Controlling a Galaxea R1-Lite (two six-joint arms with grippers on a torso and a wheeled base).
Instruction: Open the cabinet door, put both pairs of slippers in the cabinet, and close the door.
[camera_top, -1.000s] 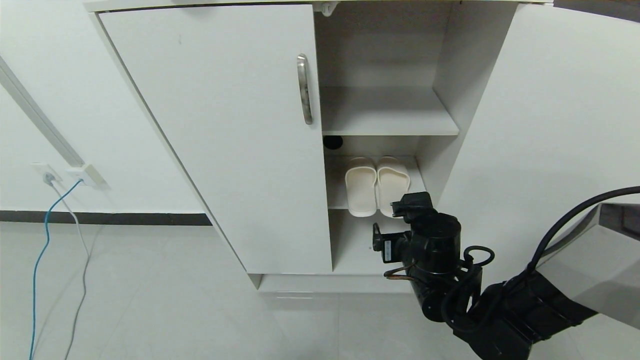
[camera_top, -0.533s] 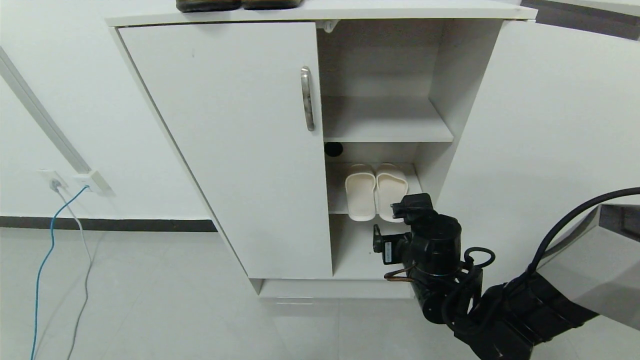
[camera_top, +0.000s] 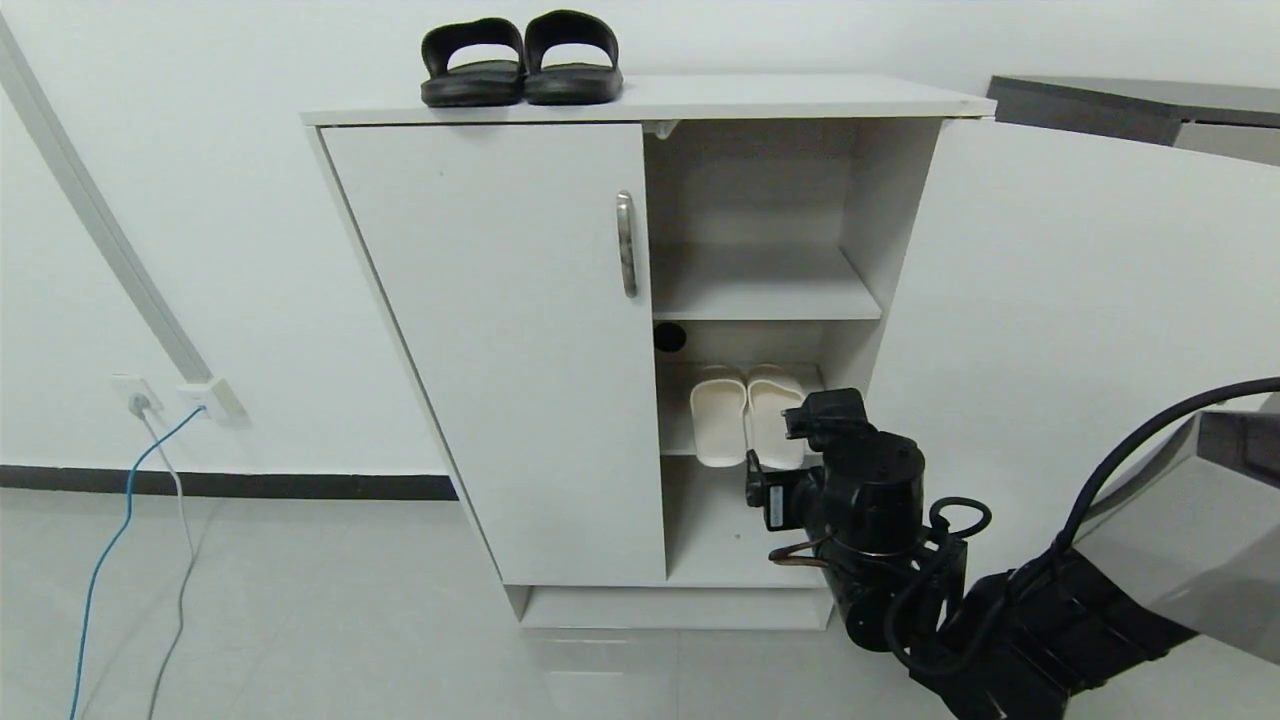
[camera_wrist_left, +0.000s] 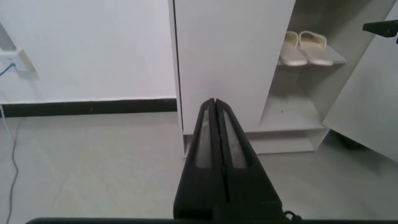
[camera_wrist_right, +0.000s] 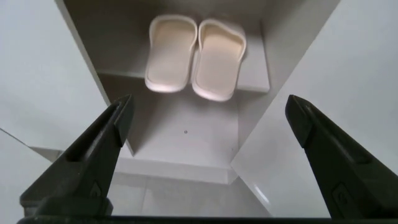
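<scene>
Cam back, maybe; white slippers (camera_wrist_right: 214, 56) just beyond spread R end effector (camera_wrist_right: 208, 111).

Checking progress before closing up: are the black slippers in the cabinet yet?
Out. The black slippers sit on top of the cabinet; the white slippers lie on a shelf inside.

The right arm (camera_top: 880, 520) stands at the near right, pointing forward, and the right gripper (camera_wrist_right: 209, 102) has its fingers spread wide. The left gripper (camera_wrist_left: 214, 109) points forward and down, fingers pressed together.
</scene>
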